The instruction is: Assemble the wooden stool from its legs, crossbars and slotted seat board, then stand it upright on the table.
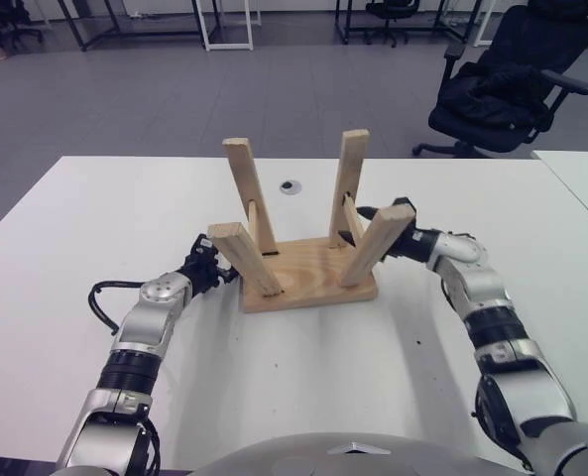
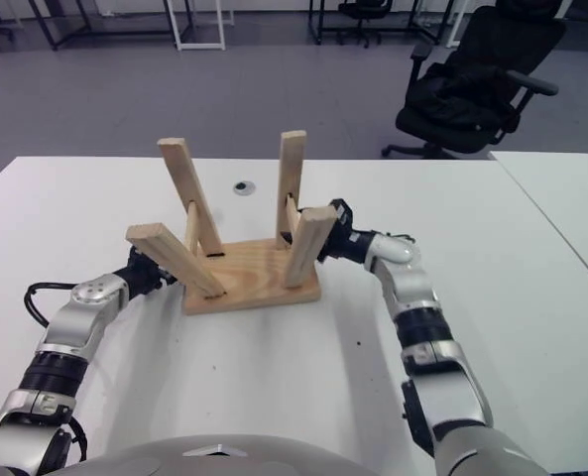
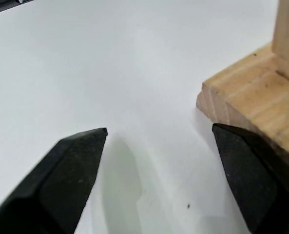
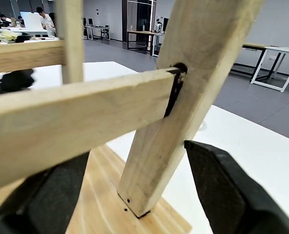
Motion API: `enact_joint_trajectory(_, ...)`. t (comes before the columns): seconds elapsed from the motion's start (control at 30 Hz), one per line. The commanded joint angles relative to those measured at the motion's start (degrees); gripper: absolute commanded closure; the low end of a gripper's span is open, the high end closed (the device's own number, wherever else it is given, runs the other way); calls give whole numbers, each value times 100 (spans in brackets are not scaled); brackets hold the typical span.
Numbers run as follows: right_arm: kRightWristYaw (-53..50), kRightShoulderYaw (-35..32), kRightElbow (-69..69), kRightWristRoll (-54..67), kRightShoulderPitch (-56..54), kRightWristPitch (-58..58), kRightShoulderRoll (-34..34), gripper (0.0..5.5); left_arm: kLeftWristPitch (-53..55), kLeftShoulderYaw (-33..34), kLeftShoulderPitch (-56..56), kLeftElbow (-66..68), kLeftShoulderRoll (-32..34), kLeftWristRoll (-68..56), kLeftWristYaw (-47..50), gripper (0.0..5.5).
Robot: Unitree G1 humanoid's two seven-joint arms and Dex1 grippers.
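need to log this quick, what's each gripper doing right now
left gripper: open, holding nothing, next to the seat board corner
right gripper: open, jaws either side of a stool leg

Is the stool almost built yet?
Nearly. Done: all four legs stand in the seat board, which lies flat on the table, with crossbars joining them. In hand: nothing is gripped; the right claw is open around the far right leg, and the left claw is open beside the board's edge. Left: it is upside down, so it needs flipping onto its legs.
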Motion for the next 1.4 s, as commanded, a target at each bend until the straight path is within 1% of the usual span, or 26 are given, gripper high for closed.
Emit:
enact_joint_trajectory(0.03,-968,-284,-693,-567,753,69,-298,189,-204,342,857,-426,428,174,-4,151)
enact_joint_trajectory(0.1,-1405,-527,-1034,-641,1534,113,-334,189,-617,561,1602,-935,684,380,112,151)
enact_joint_trajectory(0.13,-1622,-503,-1053,-844,1864,85,-363,189,-699,583,1980,-1271,702,373,69,151)
enact_joint_trajectory(0.2,-1930,-379,-1048,-1173,2257,104,-379,189,-707,455,2399,-1687,697,277,-167,151)
enact_joint_trajectory(0.3,-2005,0,-1451,-1424,2727,404,-334,189,-691,173,2492,-1767,678,350,-352,151)
enact_joint_trajectory(0.37,-1866,387,-1888,-1504,2983,843,-366,189,-325,60,2478,-1993,524,184,-359,151)
enact_joint_trajectory(0.43,-1869,604,-2415,-1412,3019,1219,-260,189,59,-233,2353,-2337,302,13,-432,151)
enact_joint_trajectory(0.5,-1768,710,-3149,-1010,2984,1811,-171,189,822,-627,2225,-2987,98,-452,-671,151)
enact_joint_trajectory(0.53,-1669,698,-3600,-716,2985,2206,-187,189,1280,-671,2175,-3464,70,-852,-787,151)
enact_joint_trajectory(0.6,-1532,501,-4415,-116,2914,3032,-269,189,2136,-444,2068,-4393,137,-1685,-979,151)
enact_joint_trajectory(0.67,-1328,159,-5108,519,2774,3856,-516,189,2754,139,1892,-5085,294,-2444,-1081,151)
enact_joint_trajectory(0.77,-960,-498,-6009,1507,2750,4726,-1037,189,3269,1041,1809,-5638,742,-3273,-1280,151)
enact_joint_trajectory(0.87,-813,-1182,-6488,2064,2725,5140,-1545,189,3508,1563,1926,-5954,1231,-3658,-1447,151)
enact_joint_trajectory(1.0,-837,-1756,-6628,2348,2706,5330,-1968,189,3631,1921,1876,-6177,1549,-4103,-1528,151)
enact_joint_trajectory(1.13,-723,-1465,-6421,1971,2981,5097,-2285,189,3568,2002,2105,-6215,1800,-4025,-1599,151)
enact_joint_trajectory(1.2,-626,-1419,-6281,1725,3185,4865,-2533,189,3360,2091,2328,-5986,2188,-3638,-1854,151)
enact_joint_trajectory(1.23,-506,-1449,-6133,1503,3353,4651,-2760,189,3109,2105,2543,-5728,2547,-3228,-2083,151)
enact_joint_trajectory(1.3,-85,-1507,-5744,1041,3726,4081,-3291,189,2212,1887,3137,-5120,3412,-2179,-2730,151)
enact_joint_trajectory(1.33,111,-1497,-5551,877,3816,3805,-3478,189,1919,1787,3322,-4927,3664,-1925,-3033,151)
enact_joint_trajectory(1.4,544,-1253,-5077,675,3625,3198,-3648,189,1436,1502,3319,-4642,3836,-1738,-3523,151)
